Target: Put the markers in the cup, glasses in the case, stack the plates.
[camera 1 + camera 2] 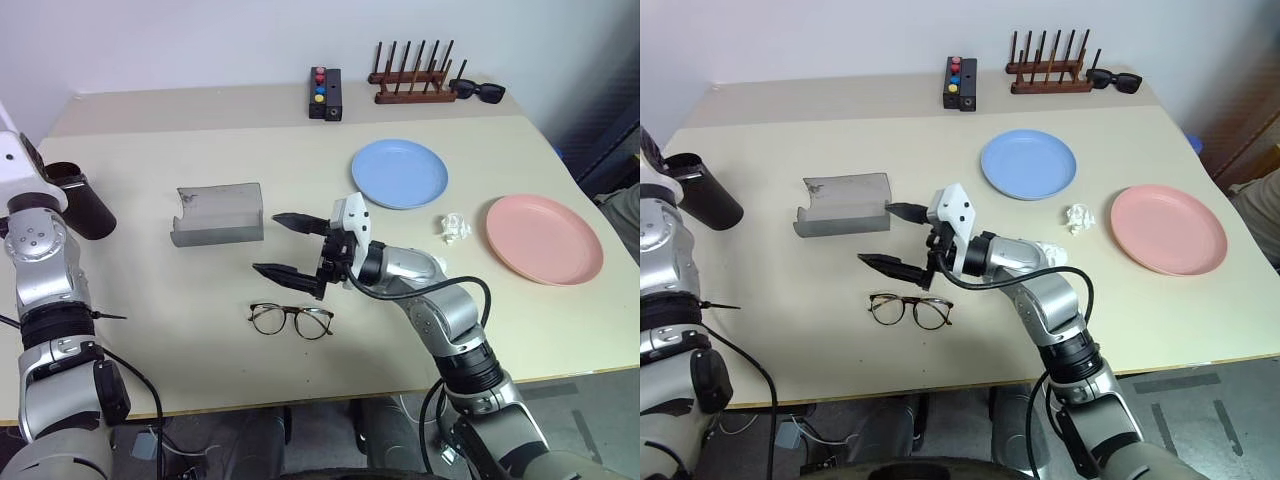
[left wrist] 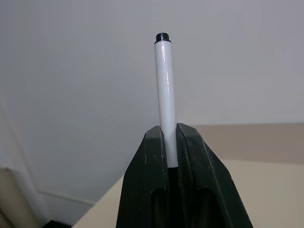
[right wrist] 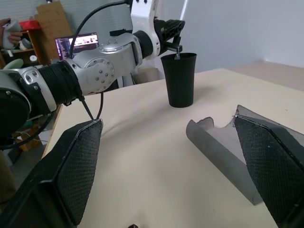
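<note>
Left gripper (image 2: 172, 142) clenched on upright marker (image 2: 165, 90), cup (image 3: 179, 79) right below; right gripper (image 1: 297, 246) gaping, glasses (image 1: 290, 320) at its 6 o'clock.

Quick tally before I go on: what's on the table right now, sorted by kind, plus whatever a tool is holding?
Plates: 2, blue plate, pink plate
Eyewear: 2, glasses, sunglasses
Cup: 1
Case: 1
Marker in left tool: 1
Button box: 1
Wooden rack: 1
Crumpled scraps: 2
Total: 11

White marker (image 2: 165, 95) upright over dark cup (image 3: 179, 79); glasses (image 1: 291, 320) beside open case (image 1: 217, 213).
</note>
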Available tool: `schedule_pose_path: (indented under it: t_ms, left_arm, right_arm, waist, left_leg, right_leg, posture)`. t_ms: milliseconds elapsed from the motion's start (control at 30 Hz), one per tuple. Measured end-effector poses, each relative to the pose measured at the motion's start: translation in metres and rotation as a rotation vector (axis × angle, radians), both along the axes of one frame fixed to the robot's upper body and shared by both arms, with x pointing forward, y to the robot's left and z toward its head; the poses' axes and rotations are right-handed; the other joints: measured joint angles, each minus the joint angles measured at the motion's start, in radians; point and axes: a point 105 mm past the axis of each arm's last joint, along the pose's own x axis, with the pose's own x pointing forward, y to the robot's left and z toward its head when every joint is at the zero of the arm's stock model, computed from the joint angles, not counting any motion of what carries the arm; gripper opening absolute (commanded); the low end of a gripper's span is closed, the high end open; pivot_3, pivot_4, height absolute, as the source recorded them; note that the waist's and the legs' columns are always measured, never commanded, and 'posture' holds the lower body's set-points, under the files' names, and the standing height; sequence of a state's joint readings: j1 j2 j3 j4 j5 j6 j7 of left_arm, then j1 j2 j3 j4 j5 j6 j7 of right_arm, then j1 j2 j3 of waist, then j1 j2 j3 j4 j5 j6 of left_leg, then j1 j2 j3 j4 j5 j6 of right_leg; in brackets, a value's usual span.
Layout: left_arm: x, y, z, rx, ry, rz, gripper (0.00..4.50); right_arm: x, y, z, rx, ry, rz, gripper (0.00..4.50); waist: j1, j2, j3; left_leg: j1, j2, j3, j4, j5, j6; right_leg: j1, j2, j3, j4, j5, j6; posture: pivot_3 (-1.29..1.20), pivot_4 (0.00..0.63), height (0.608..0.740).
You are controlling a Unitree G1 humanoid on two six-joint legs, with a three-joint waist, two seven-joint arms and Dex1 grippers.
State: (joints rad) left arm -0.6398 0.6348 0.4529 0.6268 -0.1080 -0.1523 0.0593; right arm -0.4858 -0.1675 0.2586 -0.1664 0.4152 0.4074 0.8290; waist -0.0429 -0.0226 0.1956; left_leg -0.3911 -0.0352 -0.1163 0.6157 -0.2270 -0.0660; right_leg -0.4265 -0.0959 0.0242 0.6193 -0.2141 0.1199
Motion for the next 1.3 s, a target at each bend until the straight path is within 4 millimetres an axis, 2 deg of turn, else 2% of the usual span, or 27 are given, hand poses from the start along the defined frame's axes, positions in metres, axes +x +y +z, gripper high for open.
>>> schedule_pose_path:
  t_ms: [267, 367, 467, 833, 933, 967, 1067, 1100, 1167, 1200, 1267, 1300]
  left_arm:
    - [0.000, 0.000, -0.004, -0.013, -0.003, 0.007, 0.03]
    - [0.001, -0.001, -0.005, -0.016, -0.003, 0.006, 1.12]
    - [0.001, 0.000, -0.005, -0.017, -0.003, 0.010, 2.57]
    - [0.001, -0.002, -0.011, -0.037, 0.004, 0.014, 2.57]
    - [0.002, -0.007, -0.005, -0.041, -0.015, -0.016, 2.57]
    - [0.003, -0.011, -0.002, -0.039, -0.030, -0.035, 2.84]
    - [0.011, -0.042, 0.017, 0.007, -0.052, -0.238, 3.93]
    - [0.016, -0.062, 0.025, 0.047, -0.035, -0.367, 4.49]
    - [0.019, -0.092, 0.029, 0.104, 0.031, -0.562, 4.49]
    - [0.017, -0.110, 0.025, 0.165, 0.117, -0.696, 4.49]
    - [0.012, -0.138, 0.008, 0.251, 0.276, -0.891, 4.49]
    - [0.010, -0.145, -0.004, 0.255, 0.354, -0.957, 4.49]
  right_arm:
    - [0.001, 0.000, 0.001, 0.003, -0.001, -0.006, 4.50]
    - [0.001, 0.000, 0.001, 0.004, -0.001, -0.007, 4.50]
    - [0.001, 0.000, 0.001, 0.004, -0.001, -0.008, 4.50]
    - [0.001, 0.000, 0.001, 0.004, -0.001, -0.007, 4.50]
    - [0.001, 0.000, 0.001, 0.004, -0.001, -0.008, 4.50]
    - [0.001, 0.000, 0.001, 0.005, -0.001, -0.008, 4.50]
    - [0.001, -0.001, 0.001, 0.005, -0.001, -0.009, 4.50]
    - [0.001, 0.000, 0.001, 0.005, 0.000, -0.008, 4.50]
    - [0.001, 0.000, 0.001, 0.005, 0.000, -0.009, 4.50]
    - [0.001, -0.001, 0.001, 0.005, 0.000, -0.009, 4.50]
    - [0.002, -0.002, 0.001, 0.004, 0.000, -0.016, 4.50]
    - [0.002, -0.002, 0.001, 0.006, -0.001, -0.019, 4.50]
  waist:
    - [0.001, 0.000, 0.000]
    - [0.001, 0.000, 0.000]
    - [0.000, 0.000, 0.000]
    - [0.001, 0.000, 0.000]
    - [0.000, 0.000, 0.000]
    - [0.001, 0.000, 0.000]
    - [0.005, 0.000, 0.000]
    - [0.005, 0.000, 0.000]
    - [0.001, 0.000, 0.000]
    - [-0.003, 0.000, 0.000]
    - [-0.011, 0.001, 0.000]
    - [-0.014, 0.001, 0.000]
  left_leg:
    - [0.000, 0.000, 0.000, 0.000, 0.000, 0.000]
    - [0.000, 0.000, 0.000, 0.000, 0.000, 0.000]
    - [0.000, 0.000, 0.000, 0.000, 0.000, 0.000]
    - [0.000, 0.000, 0.000, 0.000, 0.000, 0.000]
    - [0.000, 0.000, 0.000, 0.000, 0.000, 0.000]
    - [0.000, 0.000, 0.000, 0.000, 0.000, 0.000]
    - [-0.001, 0.000, 0.000, 0.001, 0.000, -0.001]
    - [-0.001, 0.000, 0.000, 0.001, 0.000, -0.001]
    - [-0.001, 0.000, 0.000, 0.001, 0.000, -0.001]
    - [0.000, 0.000, 0.000, 0.000, 0.000, -0.001]
    - [0.001, 0.000, 0.000, -0.001, 0.000, 0.000]
    - [0.001, 0.001, 0.000, -0.001, 0.000, 0.000]
  right_leg:
    - [0.000, 0.000, 0.000, 0.000, 0.000, 0.000]
    - [0.000, 0.000, 0.000, 0.000, 0.000, 0.000]
    - [0.000, 0.000, 0.000, 0.000, 0.000, 0.000]
    - [0.000, 0.000, 0.000, 0.000, 0.000, 0.000]
    - [0.000, 0.000, 0.000, 0.000, 0.000, 0.000]
    - [0.000, 0.000, 0.000, 0.000, 0.000, 0.000]
    - [0.000, 0.000, 0.000, 0.000, 0.000, 0.000]
    - [0.000, 0.000, 0.000, 0.000, 0.000, 0.000]
    - [0.001, 0.000, 0.000, 0.000, 0.000, 0.000]
    - [0.001, 0.000, 0.000, 0.000, 0.000, 0.000]
    - [0.000, 0.000, 0.001, 0.001, 0.000, 0.000]
    - [0.000, 0.001, 0.001, 0.001, 0.000, -0.001]
  posture:
    - [0.00, 0.150, 0.739]
    - [0.00, 0.150, 0.739]
    - [0.00, 0.150, 0.739]
    - [0.00, 0.150, 0.739]
    - [0.00, 0.150, 0.739]
    - [0.00, 0.150, 0.739]
    - [0.00, 0.150, 0.739]
    - [0.00, 0.150, 0.739]
    - [0.00, 0.150, 0.739]
    - [0.00, 0.150, 0.739]
    - [0.00, 0.150, 0.739]
    - [0.00, 0.150, 0.739]
